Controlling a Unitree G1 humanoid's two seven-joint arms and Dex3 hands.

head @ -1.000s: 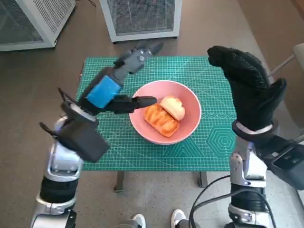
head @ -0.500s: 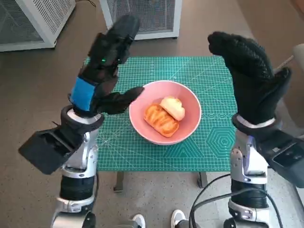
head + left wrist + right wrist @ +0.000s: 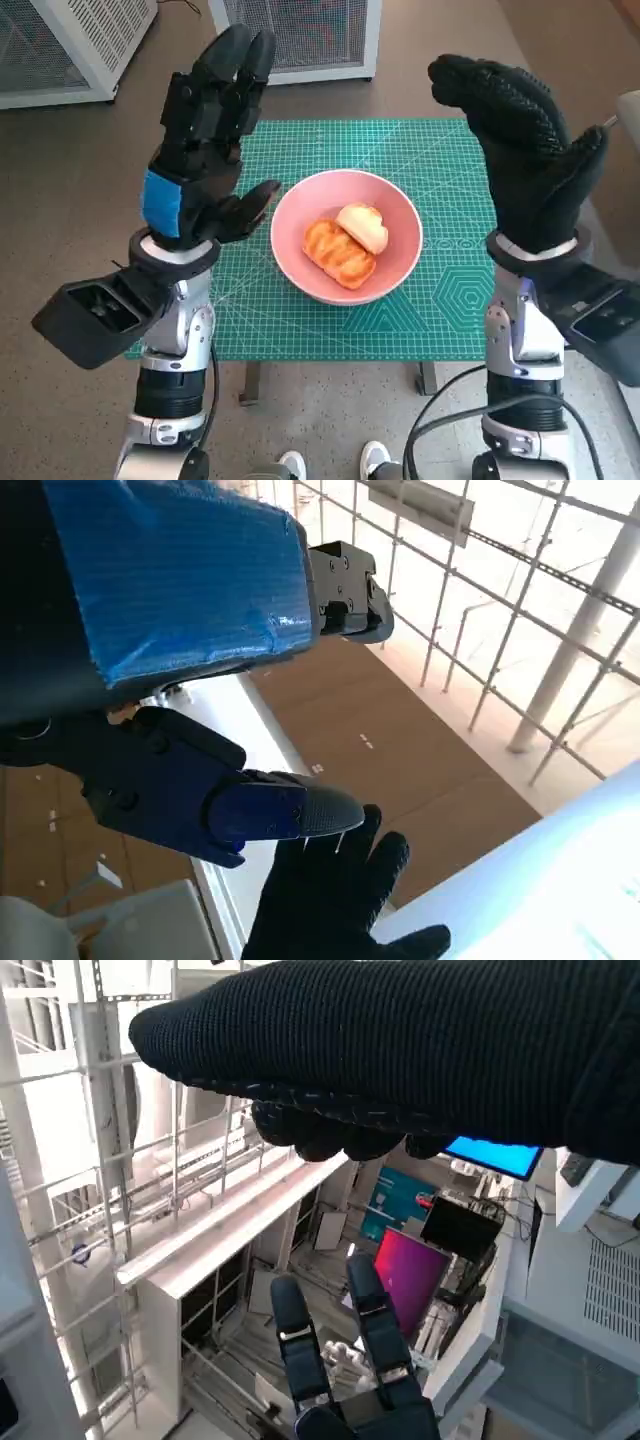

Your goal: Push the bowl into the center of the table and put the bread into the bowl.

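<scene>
A pink bowl sits near the middle of the green cutting mat in the head view. Inside it lie a glazed brown bread and a paler bread piece. My left hand is raised upright at the bowl's left, fingers apart, holding nothing. My right hand is raised upright at the bowl's right, also holding nothing. The left wrist view shows the blue-taped back of my left hand and my gloved right hand beyond it. The right wrist view shows the glove and my left hand.
Two white mesh-sided cabinets stand on the floor behind the table. White shoe tips of a person show at the table's near edge. The wrist views look up at a ceiling with metal framing.
My left hand has swung up from reaching over the mat toward the bowl to standing upright with fingers pointing up. My right hand stays raised. Bowl and bread are unmoved.
</scene>
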